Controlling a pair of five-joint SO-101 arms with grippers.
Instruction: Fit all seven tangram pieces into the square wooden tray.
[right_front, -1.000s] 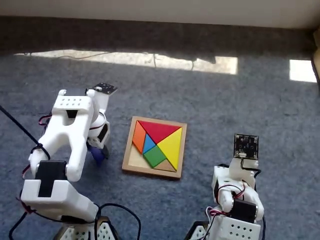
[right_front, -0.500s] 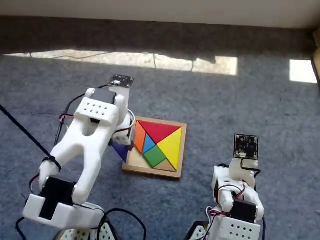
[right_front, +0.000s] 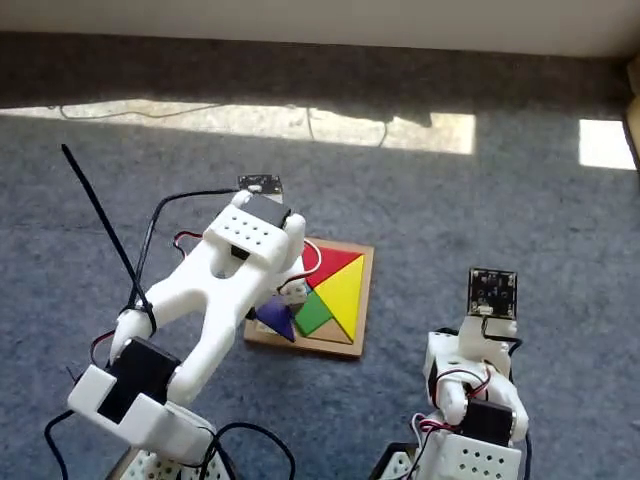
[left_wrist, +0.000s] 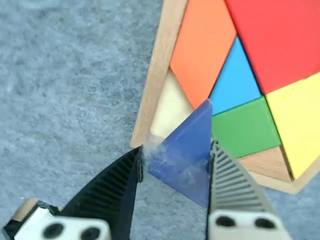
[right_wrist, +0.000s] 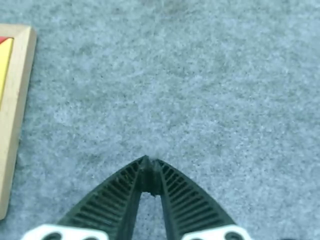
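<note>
Now left claw tight on blue triangle over tray corner, right claw closed above carpet.

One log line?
left gripper shut on dark blue triangular piece; over open corner of square wooden tray; right gripper shut over grey carpet

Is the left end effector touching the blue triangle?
Touching. The left wrist view shows the left end effector clamped on the blue triangle, both fingers against its edges.

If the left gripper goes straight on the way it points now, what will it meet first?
Probably the empty gap in the tray, beside the orange piece; the blue triangle held by the left gripper would touch first. Depth is unclear.
</note>
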